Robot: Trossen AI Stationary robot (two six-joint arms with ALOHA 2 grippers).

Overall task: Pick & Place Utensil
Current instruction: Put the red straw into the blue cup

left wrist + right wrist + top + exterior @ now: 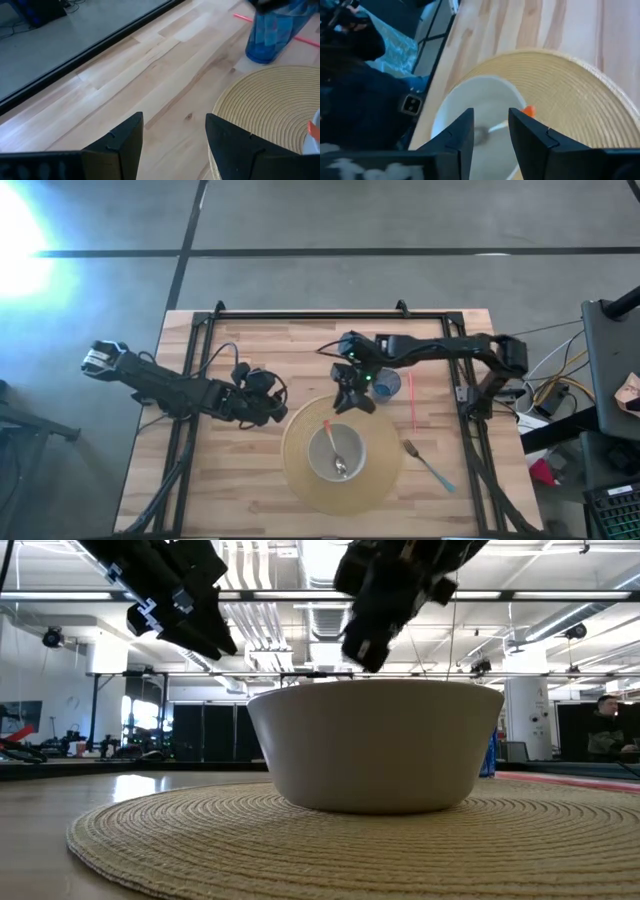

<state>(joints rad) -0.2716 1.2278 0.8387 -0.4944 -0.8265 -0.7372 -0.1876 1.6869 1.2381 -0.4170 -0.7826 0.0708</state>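
A white bowl [338,452] stands on a round woven placemat [300,470]. A spoon [334,448] lies in it, its scoop on the bowl's bottom and its orange-tipped handle [528,110] leaning on the far rim. My right gripper [345,404] hangs open just above the bowl's far rim [490,134], touching nothing. It shows over the bowl [375,745] in the low view [372,645]. My left gripper [276,413] waits open left of the mat, above bare wood [175,137]. A fork [430,463] with a teal handle lies flat on the table right of the mat.
A blue cup [388,385] stands just beyond the mat's far edge, under my right arm, and shows again in the left wrist view [272,32]. A thin red stick [412,402] lies beside it. A black frame [300,315] runs round the table's edge.
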